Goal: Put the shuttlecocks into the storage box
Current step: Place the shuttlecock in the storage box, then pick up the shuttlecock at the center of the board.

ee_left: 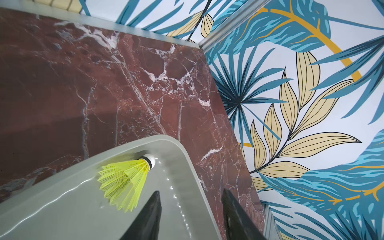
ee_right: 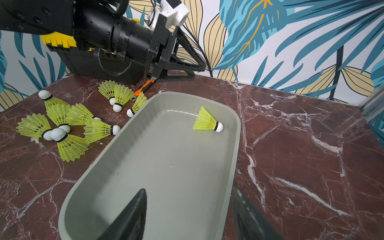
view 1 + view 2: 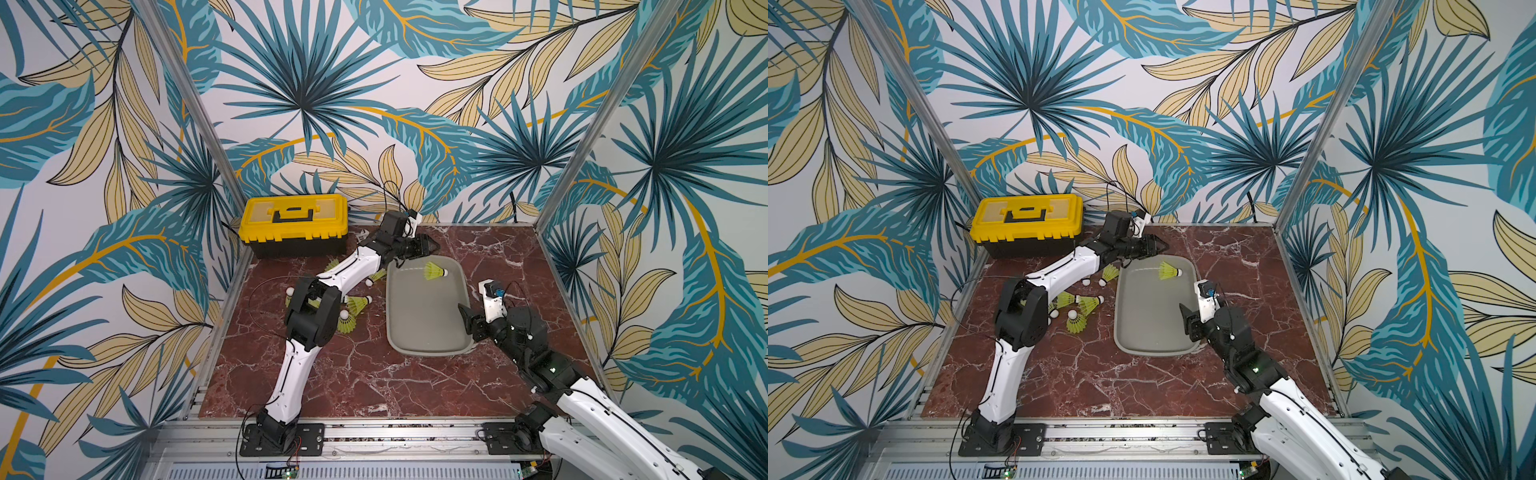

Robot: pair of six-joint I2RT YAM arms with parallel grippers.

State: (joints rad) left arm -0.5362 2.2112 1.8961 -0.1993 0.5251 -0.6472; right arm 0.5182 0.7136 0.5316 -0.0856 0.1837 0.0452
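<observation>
Marble tabletop (image 3: 374, 382), storage box (image 3: 424, 324), leaf-print walls (image 3: 415, 104)

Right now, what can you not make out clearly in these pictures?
- Neon yellow-green plastic shuttlecocks on the table: the left arm covers several in both top views, so no sure count there.
- Orange-handled wrench: right wrist view shows little beyond its handle; the left gripper covers its far end.
- Yellow-lidded black toolbox: lid shut, contents unseen.

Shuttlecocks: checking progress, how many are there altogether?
10: one shuttlecock in the storage box, three by the wrench, six clustered on the table; the left arm may hide more.
</observation>
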